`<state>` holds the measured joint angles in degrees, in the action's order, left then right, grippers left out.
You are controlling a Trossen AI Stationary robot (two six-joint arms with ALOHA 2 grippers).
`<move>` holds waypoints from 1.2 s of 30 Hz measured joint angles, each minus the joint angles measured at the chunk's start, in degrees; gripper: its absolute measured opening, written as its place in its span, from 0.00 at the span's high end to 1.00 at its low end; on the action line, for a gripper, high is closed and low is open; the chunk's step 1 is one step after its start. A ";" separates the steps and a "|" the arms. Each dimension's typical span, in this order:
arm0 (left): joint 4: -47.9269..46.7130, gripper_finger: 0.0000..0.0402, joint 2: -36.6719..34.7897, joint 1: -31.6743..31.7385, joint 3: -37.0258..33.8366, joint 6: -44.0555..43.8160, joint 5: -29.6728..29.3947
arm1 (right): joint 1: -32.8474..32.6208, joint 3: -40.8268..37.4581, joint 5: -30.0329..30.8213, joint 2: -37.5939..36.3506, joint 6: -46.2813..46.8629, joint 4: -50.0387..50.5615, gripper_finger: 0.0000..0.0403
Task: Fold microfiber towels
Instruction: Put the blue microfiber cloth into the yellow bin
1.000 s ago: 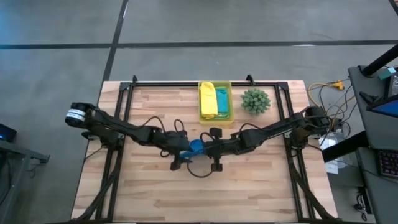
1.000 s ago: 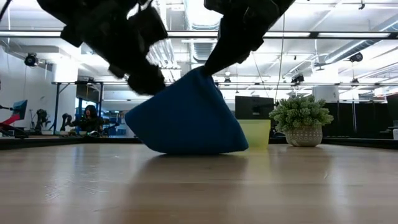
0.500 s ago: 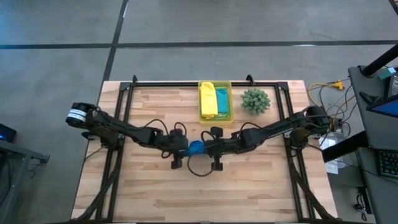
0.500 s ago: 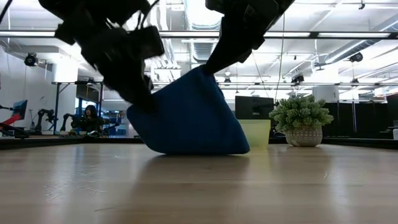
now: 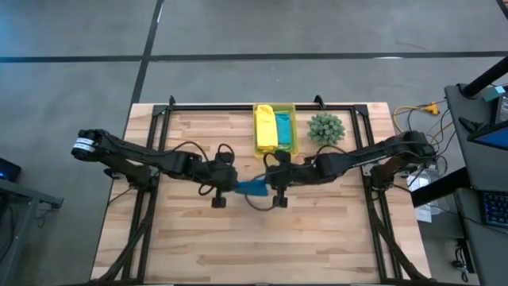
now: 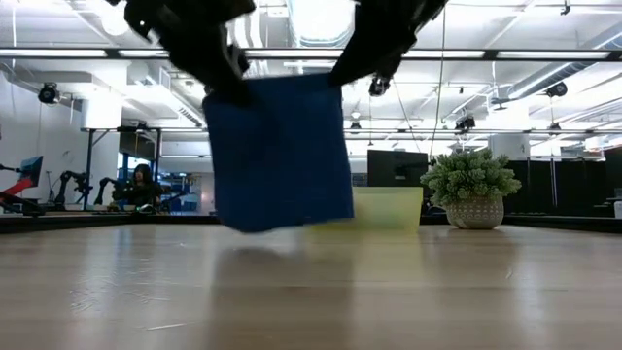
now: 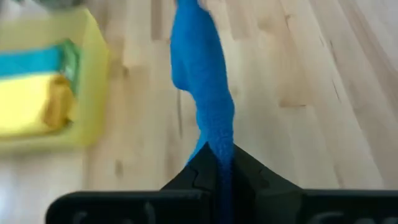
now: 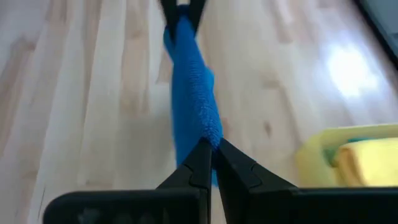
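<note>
Two grippers had the royal blue towel (image 6: 280, 151) pinched between them, one on each upper corner. We saw the left gripper (image 5: 232, 183) clamped tight on the towel's corner: in the left wrist view its dark fingers (image 7: 200, 175) met on the blue edge w/ no gap. The right gripper (image 5: 270, 181) was likewise clenched on the opposite corner; its fingers (image 8: 198, 163) closed on the cloth in the right wrist view.

Both sat near the table's middle, a bit toward the far edge, facing each other w/ the towel stretched short between them. In the low view the cloth hung as a flat, roughly square sheet, top edge taut and level, bottom edge just off the wooden table (image 5: 198, 246) or barely touching it; we couldn't tell which.

From above, the towel showed only as a narrow blue strip btwn the two grippers.

Behind the grippers, at the far edge, sat the yellow-green bin (image 5: 288, 148). It held the yellow towel (image 5: 265, 127) beside the teal towel (image 5: 282, 127); a sliver of green showed by the teal one in the left wrist view. Just right of the bin stood the spiky green plant (image 5: 325, 128) in its pot.

Left arm (image 5: 135, 159) reached in from the table's left side, right arm (image 5: 373, 155) from its right.
</note>
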<state>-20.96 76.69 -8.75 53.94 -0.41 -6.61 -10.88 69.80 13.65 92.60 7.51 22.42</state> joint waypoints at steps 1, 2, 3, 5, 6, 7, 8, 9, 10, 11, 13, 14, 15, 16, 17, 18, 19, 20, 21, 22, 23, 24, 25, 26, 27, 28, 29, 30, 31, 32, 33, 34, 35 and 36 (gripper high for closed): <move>-1.51 0.99 0.00 0.42 1.48 1.53 -0.07 | 0.51 0.00 0.03 -1.03 0.00 0.16 0.98; -2.56 0.99 0.00 0.96 3.00 3.07 -0.42 | 1.06 0.00 0.05 -1.91 -0.02 0.81 0.98; -2.59 0.99 0.10 1.56 4.23 4.51 -1.11 | 1.63 0.00 0.09 -2.74 -0.02 1.55 0.98; -3.54 0.99 0.11 3.54 6.59 7.21 -1.76 | 2.73 0.00 0.13 -4.66 -0.02 2.95 0.98; -4.20 0.99 0.13 4.67 7.85 8.64 -1.95 | 3.27 0.00 0.15 -5.59 -0.02 3.82 0.98; -4.44 0.99 0.13 5.90 9.26 10.01 -1.95 | 3.74 0.00 0.49 -6.39 0.00 4.51 0.98; -5.05 0.99 0.12 7.21 10.62 11.35 -1.89 | 4.23 0.00 0.98 -7.40 0.05 5.06 0.98; -5.57 0.99 0.08 8.57 11.80 12.62 -1.53 | 4.70 0.00 1.46 -8.31 0.07 5.79 0.98; -5.60 0.99 0.07 10.03 12.79 13.76 -0.74 | 5.24 0.00 1.90 -9.12 0.07 6.11 0.98; -5.54 0.99 0.07 11.59 13.68 14.83 0.46 | 5.82 0.00 2.31 -10.08 0.07 6.57 0.98; -5.52 0.99 0.50 14.73 15.32 16.85 3.92 | 7.34 0.04 2.93 -11.74 0.04 7.26 0.98; -5.30 0.99 0.86 16.23 16.09 17.39 5.72 | 8.26 0.04 2.98 -12.50 0.04 7.71 0.98; -5.39 0.99 1.27 17.71 16.76 17.63 7.61 | 9.21 0.04 3.04 -13.21 0.04 8.08 0.98; -5.45 0.99 1.90 19.05 17.41 17.80 9.27 | 10.28 0.04 3.04 -13.89 0.04 8.59 0.98; -5.35 0.99 2.70 20.40 18.18 18.33 11.04 | 11.20 0.04 3.04 -14.37 -0.01 9.35 0.98; -5.21 0.99 3.44 21.37 18.77 19.08 12.56 | 12.20 0.09 3.01 -14.85 -0.23 10.16 0.98; -5.19 0.99 4.13 22.23 19.34 20.21 13.65 | 13.18 0.17 2.93 -15.20 -0.60 10.91 0.98; -5.23 0.99 4.96 22.85 19.99 21.26 13.92 | 14.11 0.25 2.89 -15.36 -1.25 11.45 0.98; -5.32 0.99 5.85 23.26 20.77 22.22 14.00 | 15.14 0.30 2.85 -15.55 -1.92 11.95 0.98; -5.36 0.99 6.76 23.62 21.57 23.26 14.10 | 16.15 0.31 2.67 -15.68 -2.65 12.39 0.98; -5.53 0.99 7.78 23.94 22.39 23.86 14.10 | 17.16 0.32 2.48 -15.72 -3.35 12.69 0.98; -5.66 0.99 8.93 24.22 23.34 24.56 14.09 | 18.24 0.33 2.43 -15.72 -4.16 13.07 0.98; -5.61 0.99 10.12 24.44 24.35 25.01 14.06 | 19.42 0.33 2.39 -15.72 -5.01 13.66 0.98; -5.62 0.99 11.29 24.77 25.30 25.23 14.05 | 20.60 0.33 2.08 -15.72 -5.90 14.30 0.98; -5.82 0.99 12.54 25.20 26.40 25.31 14.07 | 21.87 0.33 1.68 -15.72 -6.82 14.66 0.98; -5.84 0.99 13.80 25.66 27.53 25.36 14.07 | 23.35 0.33 1.07 -15.72 -7.71 15.09 0.98; -5.78 0.99 15.12 26.22 28.71 25.40 14.08 | 24.86 0.33 0.50 -15.72 -8.57 15.41 0.98; -5.76 0.99 16.47 26.92 29.93 25.40 14.08 | 26.35 0.33 -0.01 -15.72 -9.43 15.43 0.98; -5.81 0.99 17.76 27.71 31.13 25.40 14.10 | 28.01 0.33 -0.54 -15.72 -10.59 15.40 0.98; -5.78 0.99 19.16 28.52 32.41 25.40 14.08 | 29.58 0.33 -0.78 -15.72 -11.89 15.38 0.98; -5.67 0.99 20.56 29.34 33.78 25.40 14.08 | 31.09 0.33 -0.83 -15.72 -13.31 15.35 0.98; -5.66 0.99 21.82 30.21 35.11 25.42 14.10 | 32.70 0.33 -1.02 -15.72 -14.50 15.22 0.98; -5.65 0.99 23.15 31.09 36.47 25.40 14.16 | 34.31 0.33 -1.44 -15.69 -15.55 14.94 0.98; -5.61 0.99 24.33 32.05 37.73 25.40 14.32 | 36.00 0.31 -2.34 -15.58 -16.66 14.55 0.98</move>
<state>-26.57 101.01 23.31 91.67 24.99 7.71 25.12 70.11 11.31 77.02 -9.16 36.97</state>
